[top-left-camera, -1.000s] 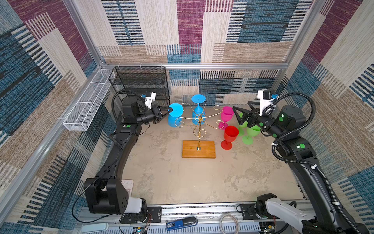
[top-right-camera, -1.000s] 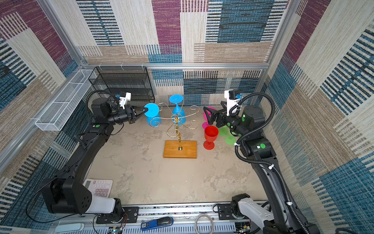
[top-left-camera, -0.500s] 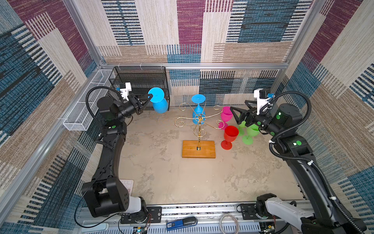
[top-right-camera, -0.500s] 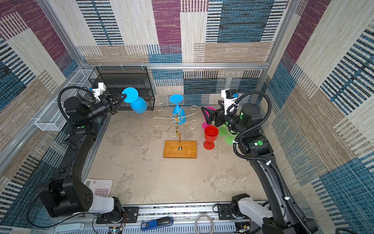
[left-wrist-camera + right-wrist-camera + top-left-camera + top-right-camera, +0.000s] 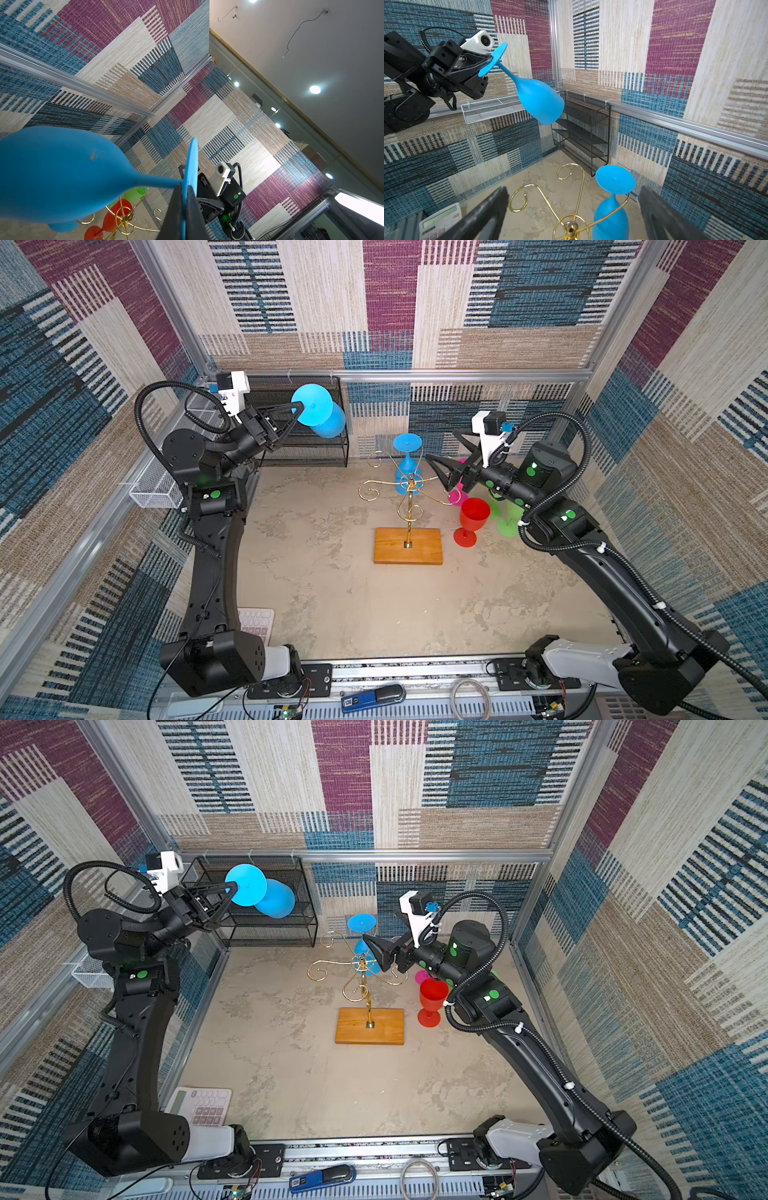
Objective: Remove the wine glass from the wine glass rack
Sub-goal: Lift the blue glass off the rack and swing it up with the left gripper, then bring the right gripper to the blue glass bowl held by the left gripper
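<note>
Well, off the wire with one blue wine glass (image 5: pixel 322 416): pinched by its round foot in the left gripper (image 5: pixel 297 408), jaws drawn narrow on either face of that disc, and held high in the upper left of both top views, in front of the black mesh shelf (image 5: pixel 320 452). Tilts bowl-down, touching nothing but that grip. Down at centre frame, the wine glass rack (image 5: pixel 419 549), with a second blue glass (image 5: pixel 407 444) hanging upside down from a scroll arm at the back, foot uppermost. Spread wide and empty close by, the right gripper (image 5: pixel 573 193): frames that hanging glass between its two fingers (image 5: pixel 483 212) in the right wrist view, apart from it, closed on nothing. Just right of the rack, upright on the table (image 5: pixel 332 593): a red glass (image 5: pixel 473 514) and a green glass (image 5: pixel 509 526) behind it. Beside them a pink glass (image 5: pixel 457 498), mostly hidden by the right arm, so cannot tell whether hung or standing. By the look of it, well past halfway: some glasses down, one in the air and not yet set down, at least one left on the wire. Probably next: a pass of the held glass to the right gripper, then a lift of the hanging blue one off its curl.
</note>
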